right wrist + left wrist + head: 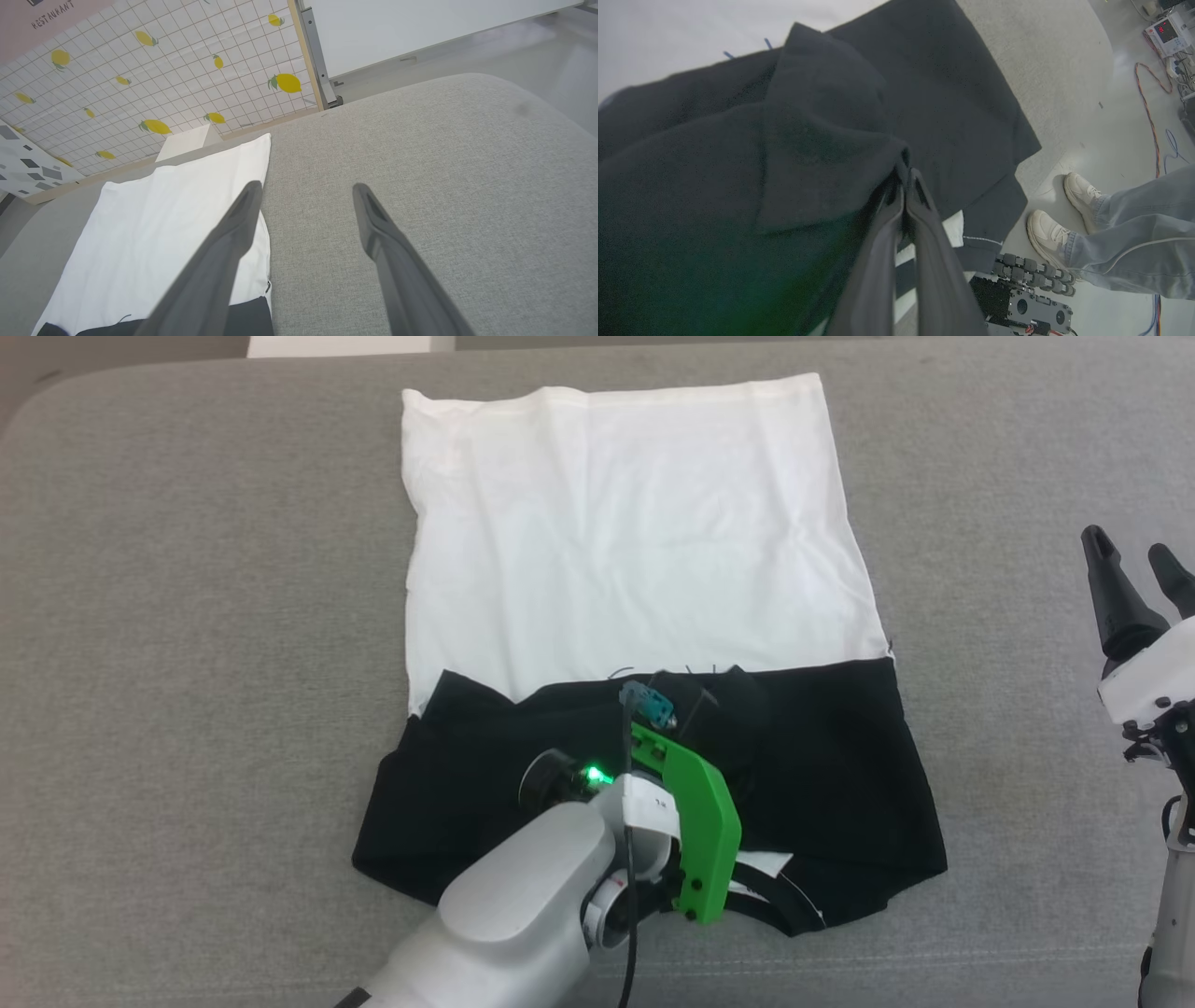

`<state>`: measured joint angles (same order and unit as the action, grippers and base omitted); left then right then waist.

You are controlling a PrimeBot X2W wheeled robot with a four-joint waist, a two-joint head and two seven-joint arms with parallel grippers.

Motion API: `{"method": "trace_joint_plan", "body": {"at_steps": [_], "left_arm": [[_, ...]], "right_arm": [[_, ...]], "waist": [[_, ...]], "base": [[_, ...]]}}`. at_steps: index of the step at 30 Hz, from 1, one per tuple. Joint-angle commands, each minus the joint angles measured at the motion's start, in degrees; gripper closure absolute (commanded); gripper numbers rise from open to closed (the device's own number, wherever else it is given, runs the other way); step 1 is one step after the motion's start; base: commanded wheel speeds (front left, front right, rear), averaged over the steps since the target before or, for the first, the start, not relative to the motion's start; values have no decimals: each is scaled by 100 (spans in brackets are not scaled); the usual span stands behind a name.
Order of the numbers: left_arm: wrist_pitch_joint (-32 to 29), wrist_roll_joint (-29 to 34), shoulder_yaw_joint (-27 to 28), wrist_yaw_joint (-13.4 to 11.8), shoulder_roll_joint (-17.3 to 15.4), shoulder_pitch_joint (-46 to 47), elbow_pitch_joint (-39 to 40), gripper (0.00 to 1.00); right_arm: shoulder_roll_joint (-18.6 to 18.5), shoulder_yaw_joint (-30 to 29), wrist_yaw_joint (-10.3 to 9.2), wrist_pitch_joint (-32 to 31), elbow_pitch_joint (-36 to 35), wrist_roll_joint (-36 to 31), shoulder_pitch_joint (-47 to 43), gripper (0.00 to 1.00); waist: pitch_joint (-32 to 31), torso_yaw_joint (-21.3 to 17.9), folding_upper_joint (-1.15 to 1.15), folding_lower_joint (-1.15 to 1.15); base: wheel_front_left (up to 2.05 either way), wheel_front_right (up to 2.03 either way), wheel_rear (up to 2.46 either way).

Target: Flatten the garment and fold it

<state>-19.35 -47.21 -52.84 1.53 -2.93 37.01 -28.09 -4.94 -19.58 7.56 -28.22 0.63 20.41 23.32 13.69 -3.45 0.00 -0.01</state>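
Clamped shut, my left hand [906, 182] has a pinch of black cloth between its fingertips, and the cloth rises to a small peak there, above the part of the table [187, 616] nearest its front edge. I judge the grip sits there so that I can drag this layer across and square up the fold without disturbing the white panel. My right hand [1134, 546] hovers with its fingers spread wide and nothing between them, over bare table toward the right edge, probably kept clear so it cannot snag the cloth. The garment [635, 541] lies about the middle of the table, its white body smooth and its black sleeves [840, 775] folded in across the end closest to the front edge. Its long axis runs from the table's front edge to the back edge: the neck band [767, 866] points to the front and the straight hem to the back. That suggests the next fold will carry one end along this axis.
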Motion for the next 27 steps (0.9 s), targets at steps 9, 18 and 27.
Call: {"method": "trace_joint_plan", "body": {"at_steps": [9,18,27], "left_arm": [[-907,-880,-463,183,5,227,-378,0],[-1494,-1666,262,28,-322,723,320,0],[58,-1644,1820,-525,-1370,709,1148,0]], "right_arm": [[-4,-82,-8,93,180,-11,-82,0],[29,-109,-8,30,208,-71,-206,0],[20,-64,-8,-60,49,-86,-206,0]], "waist": [[-157,14,0,1],[-589,329,0,1],[-576,471,0,1]], "base": [[0,0,0],[0,0,0],[0,0,0]]}}
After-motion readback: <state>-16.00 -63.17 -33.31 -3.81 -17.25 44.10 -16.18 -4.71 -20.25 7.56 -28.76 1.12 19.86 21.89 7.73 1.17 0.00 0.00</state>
